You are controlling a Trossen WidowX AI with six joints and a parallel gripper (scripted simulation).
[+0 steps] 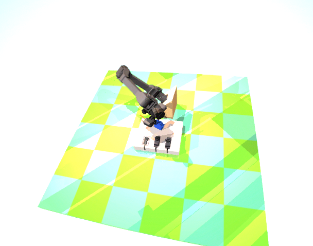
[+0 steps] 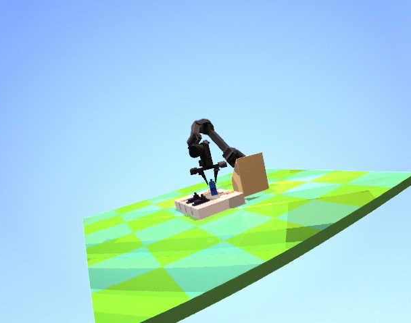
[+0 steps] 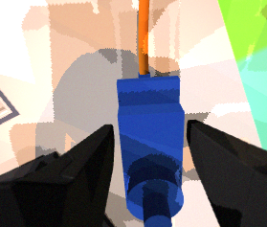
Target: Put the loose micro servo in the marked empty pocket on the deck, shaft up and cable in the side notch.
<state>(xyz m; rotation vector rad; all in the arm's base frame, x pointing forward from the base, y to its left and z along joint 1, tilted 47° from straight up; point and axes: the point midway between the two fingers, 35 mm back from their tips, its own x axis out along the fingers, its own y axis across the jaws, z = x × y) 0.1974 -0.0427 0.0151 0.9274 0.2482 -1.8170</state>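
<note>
The loose blue micro servo [image 1: 158, 125] [image 2: 213, 187] [image 3: 150, 128] stands on the white deck [image 1: 177, 128] [image 2: 230, 203], behind the row of pockets, its output shaft upward. Its orange cable [image 1: 141, 116] [image 3: 144, 37] runs from its far end in the wrist view. My gripper [image 2: 211, 183] [image 3: 149, 130] points down with its fingers partly open, one on each side of the servo. The wrist view shows narrow gaps between both fingertips and its body. The marked empty pocket [image 1: 145, 140] is at the deck's front left; its outline corner [image 3: 16, 114] shows in the wrist view.
Two black servos [image 1: 156, 142] [image 1: 168, 142] [image 2: 197, 199] sit in the deck to the right of the empty pocket in the top view. A tan wedge-shaped block [image 1: 173, 103] [image 2: 253, 173] stands behind the deck, close to the arm.
</note>
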